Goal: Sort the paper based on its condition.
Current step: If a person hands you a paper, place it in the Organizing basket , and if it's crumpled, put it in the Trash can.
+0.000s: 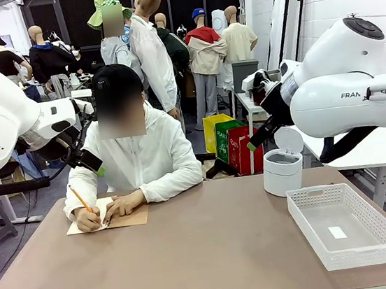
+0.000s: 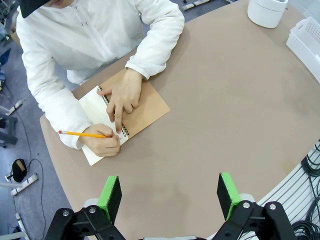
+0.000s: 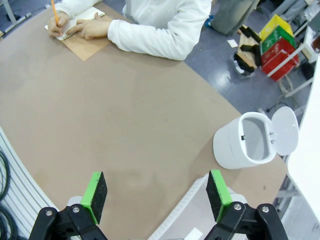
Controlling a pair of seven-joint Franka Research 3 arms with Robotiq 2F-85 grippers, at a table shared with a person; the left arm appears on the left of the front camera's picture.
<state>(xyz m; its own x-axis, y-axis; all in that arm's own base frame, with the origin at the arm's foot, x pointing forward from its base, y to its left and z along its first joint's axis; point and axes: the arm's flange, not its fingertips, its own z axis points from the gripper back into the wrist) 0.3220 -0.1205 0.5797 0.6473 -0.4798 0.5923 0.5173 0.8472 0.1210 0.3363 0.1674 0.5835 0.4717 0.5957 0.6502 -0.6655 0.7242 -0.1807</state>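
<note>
Left pincer (image 2: 170, 192): jaws wide, nothing between the green pads (image 2: 110, 197). It hangs over the bare brown worktop (image 2: 225, 100), on the robot's side of the brown kraft-covered spiral notebook (image 2: 147, 102).

Right pincer (image 3: 157, 192): jaws wide, empty, well apart from the notebook.

The paper, a cream page (image 2: 95, 107), lies open at the notebook's spiral under a person's hands. One hand (image 2: 106, 145) holds an orange pencil (image 2: 82, 134); the other hand (image 2: 125, 95) presses a finger on the page.

A white round bin (image 3: 245, 142), lid open, and a white perforated plastic basket (image 1: 348, 228) stand well apart from the notebook, toward the robot's right.
</note>
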